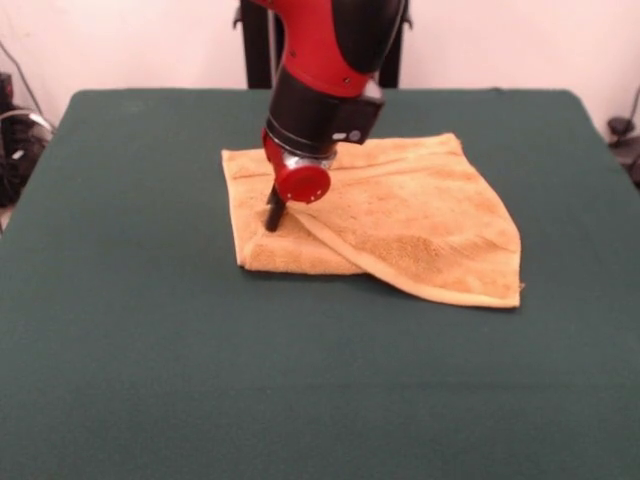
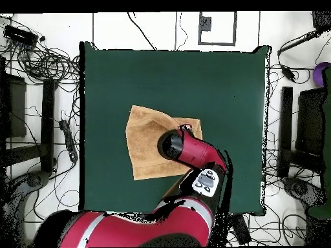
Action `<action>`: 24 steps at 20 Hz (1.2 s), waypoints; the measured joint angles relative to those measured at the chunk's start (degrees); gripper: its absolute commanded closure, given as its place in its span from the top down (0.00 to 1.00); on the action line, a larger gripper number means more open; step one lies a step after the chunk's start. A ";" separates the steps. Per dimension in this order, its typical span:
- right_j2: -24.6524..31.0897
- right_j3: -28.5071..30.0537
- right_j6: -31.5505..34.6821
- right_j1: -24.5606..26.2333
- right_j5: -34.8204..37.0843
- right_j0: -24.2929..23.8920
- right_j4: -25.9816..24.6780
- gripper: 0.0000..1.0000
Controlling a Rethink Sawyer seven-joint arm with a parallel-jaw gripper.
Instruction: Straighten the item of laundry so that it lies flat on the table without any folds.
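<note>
While the gripper [image 1: 272, 222] presses onto the towel [image 1: 400, 215], its folded flap (lower edge) runs away toward the towel's other end; grip state I cannot tell.

This looks like a robotics lab rather than a home; a red and black robot arm [image 2: 123, 227] reaches over a table [image 2: 174, 64] covered in dark green cloth, set against a plain pale wall [image 1: 520, 45]; in the overhead view loose cables [image 2: 45, 61] coil and trail across the white floor [image 2: 152, 26] on every side; dark stands, perhaps equipment racks [image 2: 304, 129], flank the table, though they are hard to make out.
</note>
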 measured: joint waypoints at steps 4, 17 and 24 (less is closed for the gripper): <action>0.00 -3.41 0.00 0.17 2.99 -0.14 -1.01 0.00; 0.07 -19.59 0.00 2.68 13.37 -2.88 -2.56 0.00; 0.79 -27.79 0.00 5.10 17.29 -4.47 -2.61 0.00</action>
